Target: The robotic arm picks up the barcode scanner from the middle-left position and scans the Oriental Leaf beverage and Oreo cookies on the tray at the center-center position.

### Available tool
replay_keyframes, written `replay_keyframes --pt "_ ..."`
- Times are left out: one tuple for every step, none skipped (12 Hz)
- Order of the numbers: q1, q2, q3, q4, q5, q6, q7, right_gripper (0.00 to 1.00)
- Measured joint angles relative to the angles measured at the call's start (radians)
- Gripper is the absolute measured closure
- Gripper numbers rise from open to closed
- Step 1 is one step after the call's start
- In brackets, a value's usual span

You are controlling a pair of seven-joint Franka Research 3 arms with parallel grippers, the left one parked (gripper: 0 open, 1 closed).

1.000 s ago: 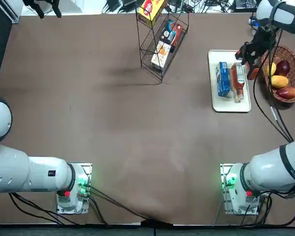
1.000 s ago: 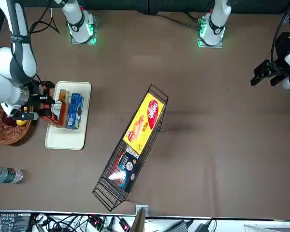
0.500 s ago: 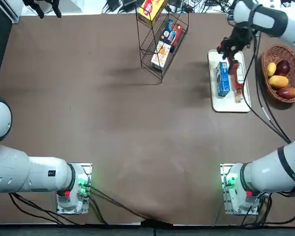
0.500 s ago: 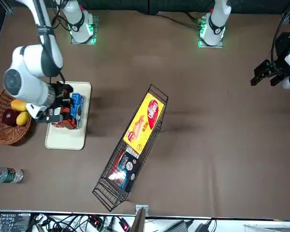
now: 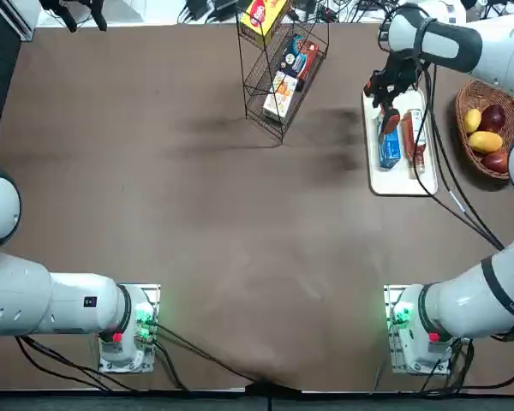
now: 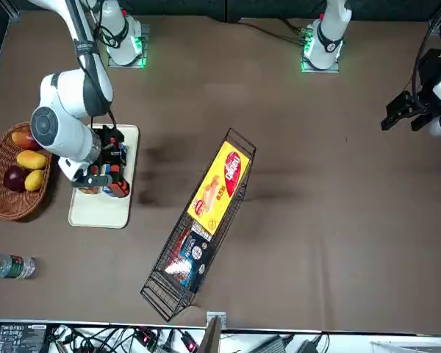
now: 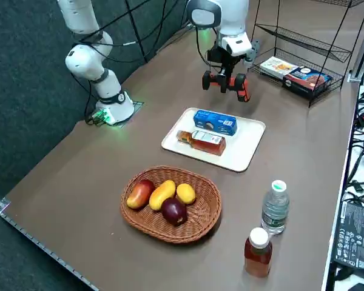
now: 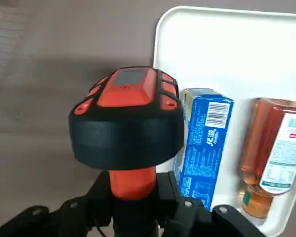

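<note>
R gripper (image 8: 135,210) clamped round barcode scanner (image 8: 132,140) above tray (image 8: 202,44); to scan, aim scanner head squarely at blue Oreo pack's (image 8: 201,158) barcode, w/o touching

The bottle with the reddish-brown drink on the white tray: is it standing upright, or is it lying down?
Lying down: the bottle rests on its side on the tray, its label facing up.

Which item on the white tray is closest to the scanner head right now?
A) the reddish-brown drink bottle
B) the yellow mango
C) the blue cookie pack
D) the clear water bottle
C: the scanner, held in the right gripper, sits right beside the blue cookie pack, with the drink bottle beyond the pack on the tray.
</note>
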State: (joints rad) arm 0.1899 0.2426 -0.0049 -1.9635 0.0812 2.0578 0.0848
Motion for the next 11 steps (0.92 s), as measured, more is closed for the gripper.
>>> replay_keyframes --pt "0.009 0.008 0.000 -0.008 0.001 0.023 0.004 0.57" --pt "0.020 0.017 0.000 -0.017 0.002 0.050 0.022 0.57" --pt "0.035 0.027 0.000 -0.025 0.002 0.075 0.045 0.57" --pt "0.051 0.039 0.000 -0.031 0.002 0.097 0.067 0.57" --pt "0.065 0.051 0.000 -0.034 0.002 0.114 0.082 0.57" --pt "0.074 0.062 0.000 -0.035 0.002 0.128 0.092 0.57" --pt "0.078 0.070 0.000 -0.036 0.002 0.135 0.100 0.57" --pt "0.078 0.074 0.000 -0.036 0.002 0.137 0.103 0.57" --pt "0.078 0.075 -0.001 -0.036 0.002 0.137 0.106 0.57" --pt "0.078 0.075 -0.001 -0.039 0.002 0.137 0.109 0.57" --pt "0.079 0.076 -0.001 -0.043 0.003 0.140 0.112 0.57"
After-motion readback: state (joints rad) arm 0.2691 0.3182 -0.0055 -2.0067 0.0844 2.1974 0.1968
